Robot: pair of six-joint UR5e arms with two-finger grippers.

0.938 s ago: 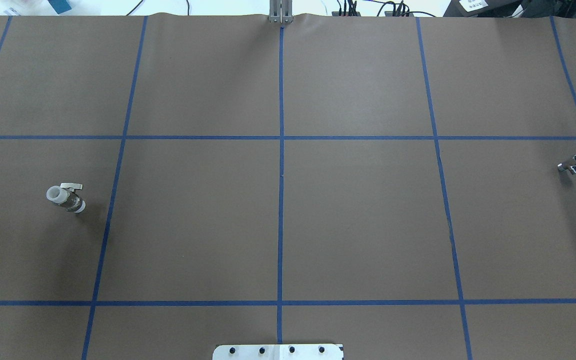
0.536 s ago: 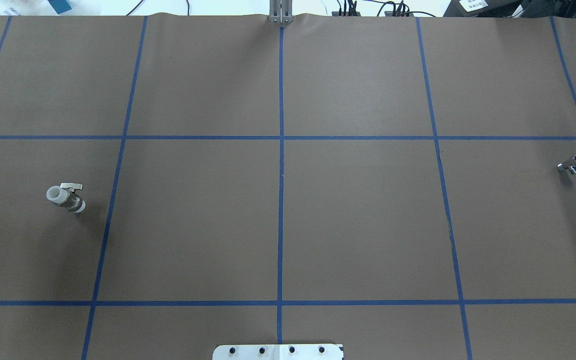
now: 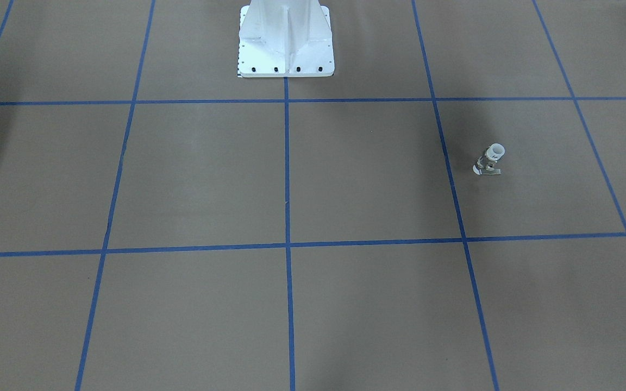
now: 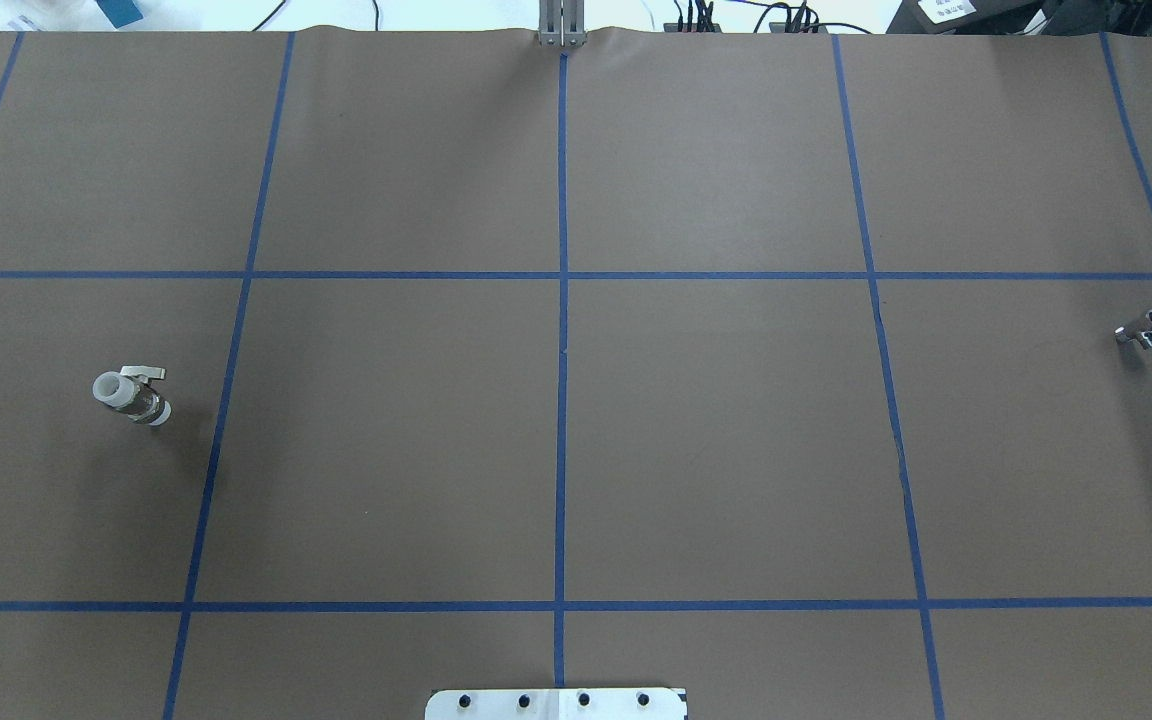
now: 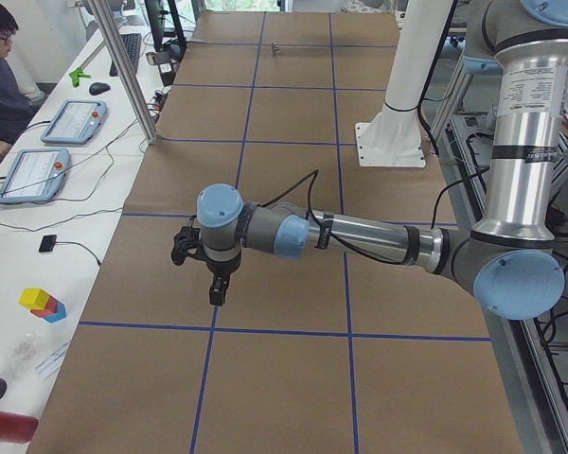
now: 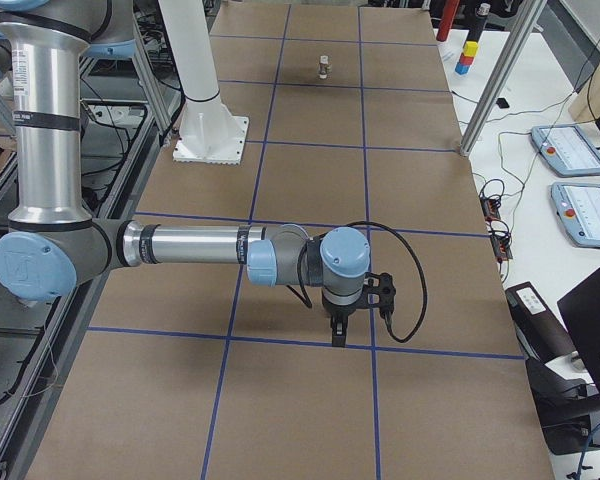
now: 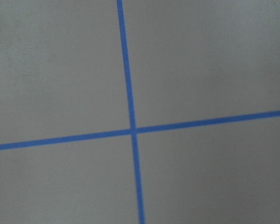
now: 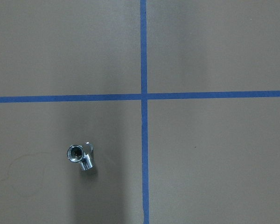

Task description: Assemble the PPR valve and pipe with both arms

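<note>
Positions match the earlier overhead view. The PPR valve (image 4: 131, 392) stands on the desk (image 4: 556, 450) at the left. The pipe (image 4: 1141, 330) lies slightly farther back at the right edge, well apart from it. Neither has shifted. Left fingers (image 5: 215, 293) and right fingers (image 6: 338, 333) hover above the desk; I cannot tell whether they are apart or together.

Brown paper-covered table (image 4: 386, 450), ruled into squares by blue tape lines (image 4: 562, 400). Standing upright at the robot's left, PPR valve (image 4: 129, 392), white open end up. Well apart at the far right, pipe (image 4: 1141, 330), near a tape line. Bolted down at the robot's edge, white pedestal (image 3: 286, 43).
</note>
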